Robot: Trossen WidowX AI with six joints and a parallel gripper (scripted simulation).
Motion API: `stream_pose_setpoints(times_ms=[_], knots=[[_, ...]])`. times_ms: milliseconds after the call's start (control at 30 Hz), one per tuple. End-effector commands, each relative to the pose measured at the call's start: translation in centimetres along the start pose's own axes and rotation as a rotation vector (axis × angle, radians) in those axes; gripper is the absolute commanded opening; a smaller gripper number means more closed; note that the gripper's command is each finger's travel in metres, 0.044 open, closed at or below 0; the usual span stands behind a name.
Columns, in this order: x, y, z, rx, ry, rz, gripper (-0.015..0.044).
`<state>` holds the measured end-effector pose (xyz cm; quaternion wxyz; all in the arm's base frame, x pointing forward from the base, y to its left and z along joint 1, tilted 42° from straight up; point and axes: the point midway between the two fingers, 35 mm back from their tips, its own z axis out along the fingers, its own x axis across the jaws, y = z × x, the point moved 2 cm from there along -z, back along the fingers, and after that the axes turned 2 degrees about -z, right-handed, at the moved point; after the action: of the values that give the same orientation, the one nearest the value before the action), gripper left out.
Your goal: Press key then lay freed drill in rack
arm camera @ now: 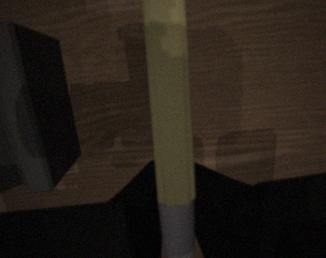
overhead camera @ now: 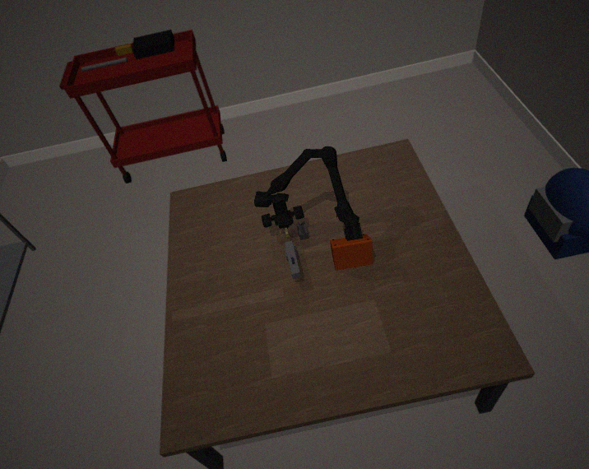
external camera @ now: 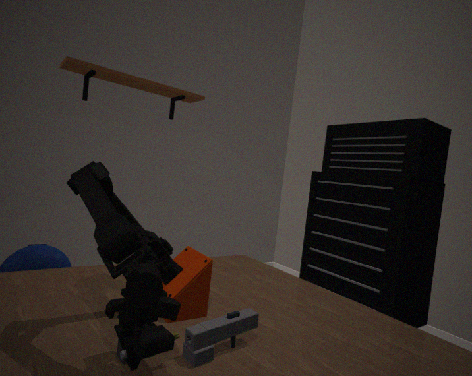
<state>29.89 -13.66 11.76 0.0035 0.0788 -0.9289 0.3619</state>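
My gripper (overhead camera: 285,226) (external camera: 142,351) (arm camera: 167,166) is shut on the drill (overhead camera: 286,234) (external camera: 176,336) (arm camera: 172,114), a thin yellow rod with a grey shank. The drill's yellow end points toward the long grey holder (overhead camera: 294,270) (external camera: 215,328), with a small gap between them, so it is outside the holder. The dark key (overhead camera: 292,260) (external camera: 233,314) sits on top of the holder. The small grey rack (overhead camera: 303,229) (arm camera: 29,136) stands beside the gripper, to the drill's left in the wrist view. It is mostly hidden behind the gripper in the exterior view.
An orange wedge-shaped box (overhead camera: 353,253) (external camera: 196,291) stands on the wooden table (overhead camera: 335,393) (external camera: 309,336) by the arm's base, to the right of the holder in the top view. A red cart, a blue round object and a black drawer cabinet stand away from the table.
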Motion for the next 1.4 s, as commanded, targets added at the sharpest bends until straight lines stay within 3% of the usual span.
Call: stream_pose_setpoints(times_ms=[0, 1367], knots=[[0.0, 0.0, -0.3, 0.002, -0.002, 0.003, 0.0], [0.0, 0.3, -2.5, 0.001, -0.002, 0.003, 0.0]])
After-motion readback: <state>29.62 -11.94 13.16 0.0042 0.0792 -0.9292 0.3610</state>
